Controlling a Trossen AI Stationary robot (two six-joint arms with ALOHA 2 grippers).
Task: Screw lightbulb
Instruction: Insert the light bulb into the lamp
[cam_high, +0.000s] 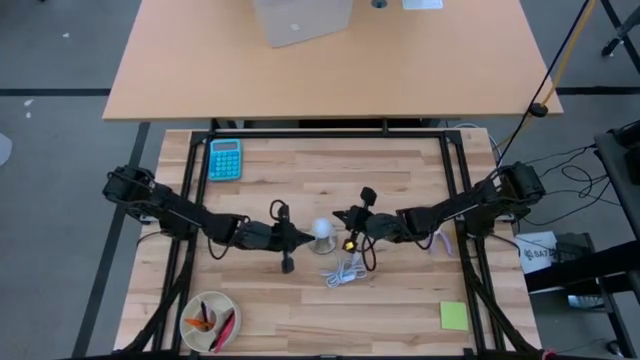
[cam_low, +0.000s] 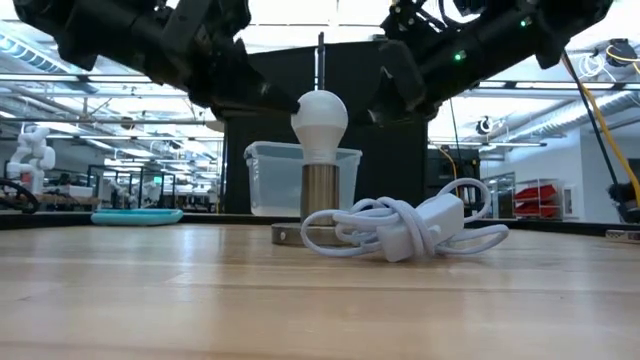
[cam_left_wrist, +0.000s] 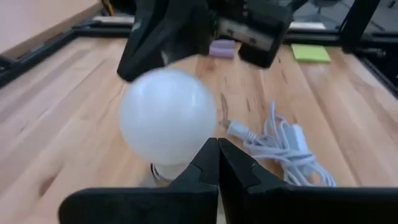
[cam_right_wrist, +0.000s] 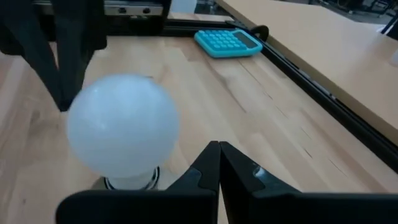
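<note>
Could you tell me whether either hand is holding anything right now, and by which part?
Nothing is held. Both the left hand and the right hand are shut and empty, flanking the lightbulb, which stands upright in its socket.

Lab room around my wooden work table, daylight-style ceiling lighting.

My table (cam_high: 300, 300) is light butcher-block wood in a black metal frame (cam_high: 330, 133); beyond it stands a tan desk (cam_high: 330, 70) carrying a pale box (cam_high: 302, 20). The floor (cam_high: 60, 60) is grey carpet, with cables (cam_high: 580, 180) running along one side. Looking level across my table I see a wide open lab: bright ceiling light strips (cam_low: 560, 95), a dark panel (cam_low: 400, 160) straight behind, a clear plastic bin (cam_low: 270, 180), shelving with red bins (cam_low: 540, 198), a yellow cable (cam_low: 600, 110) hanging down, and a white robot figure (cam_low: 30, 150) far off.
</note>
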